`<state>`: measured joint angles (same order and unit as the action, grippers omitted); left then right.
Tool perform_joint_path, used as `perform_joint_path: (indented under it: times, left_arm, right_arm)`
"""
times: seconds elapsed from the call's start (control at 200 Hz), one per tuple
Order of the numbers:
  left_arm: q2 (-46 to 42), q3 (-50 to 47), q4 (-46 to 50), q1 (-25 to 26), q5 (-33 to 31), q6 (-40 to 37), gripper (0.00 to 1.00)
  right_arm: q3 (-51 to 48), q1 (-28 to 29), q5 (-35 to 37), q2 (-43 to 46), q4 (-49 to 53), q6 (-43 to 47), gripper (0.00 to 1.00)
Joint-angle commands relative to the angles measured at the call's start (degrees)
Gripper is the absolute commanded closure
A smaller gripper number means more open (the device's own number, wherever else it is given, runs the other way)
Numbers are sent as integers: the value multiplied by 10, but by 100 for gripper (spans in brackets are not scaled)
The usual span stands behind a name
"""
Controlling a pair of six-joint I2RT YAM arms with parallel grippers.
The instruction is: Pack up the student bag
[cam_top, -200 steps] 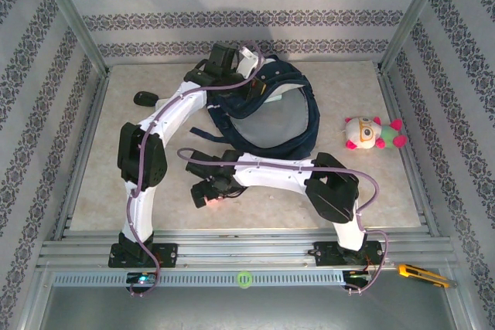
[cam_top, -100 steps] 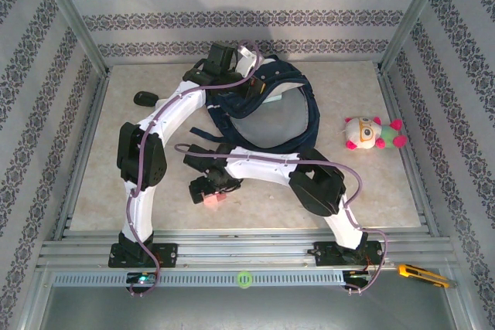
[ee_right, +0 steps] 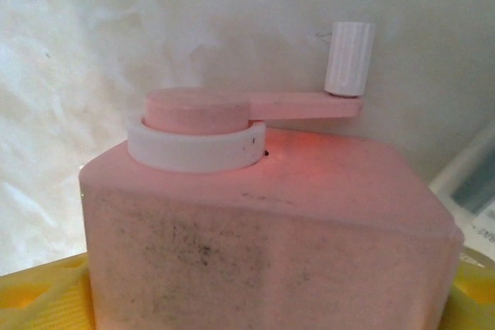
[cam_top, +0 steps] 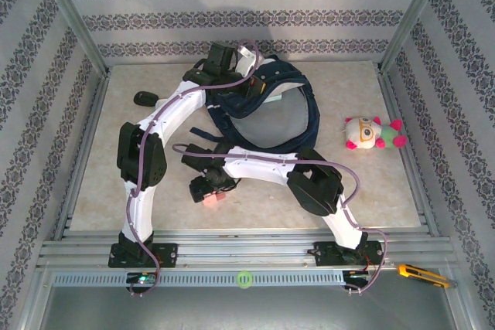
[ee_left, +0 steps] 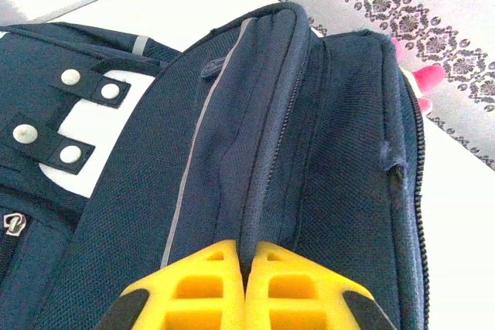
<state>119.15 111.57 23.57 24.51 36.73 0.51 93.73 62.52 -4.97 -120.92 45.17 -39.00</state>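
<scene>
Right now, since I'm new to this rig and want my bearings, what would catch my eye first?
The big navy student bag at the back centre of the table, a fold of it pinched by the left hand. Near the front edge, a pink crank-handled box sits between the fingers of the right hand, and a bright plush toy lies on the right.

Desk: Overhead: bright, even light from above; the arms [cam_top: 155, 125] throw only soft shadows on the pale table [cam_top: 371, 183] and a faint one on the back wall [cam_top: 232, 25].
Photographer: Wrist views: the student bag [ee_left: 309, 152] crisp, the white ground behind it blown out; the pink box [ee_right: 271, 222] close and soft-focused, a red glow along its top edge.
</scene>
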Motion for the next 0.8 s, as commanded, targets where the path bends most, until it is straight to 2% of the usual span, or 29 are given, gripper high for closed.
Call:
perform_joint_path:
  times: [0.0,0.18,0.34,0.455,0.525,0.63,0.794]
  left_arm:
    - [-9,-2,-45,-13,18,10,100]
    - [-22,-14,-37,-13,25,-6,100]
    - [-37,-22,-32,-13,21,-18,100]
    - [-49,-32,-41,-12,31,-13,100]
    - [-52,-36,-51,-12,40,-2,100]
    - [-60,-50,-89,-13,57,25,100]
    - [-66,-59,-122,-13,66,44,100]
  right_arm:
    - [-38,5,44,69,-6,-9,18]
    - [-153,10,58,212,-95,-29,21]
    - [-223,2,85,314,-106,-30,22]
    - [-273,-26,98,384,-103,-30,22]
    - [-305,-63,98,426,-108,-25,21]
    - [-345,-152,59,472,-130,-13,22]
    - [-364,-293,-20,485,-171,16,21]
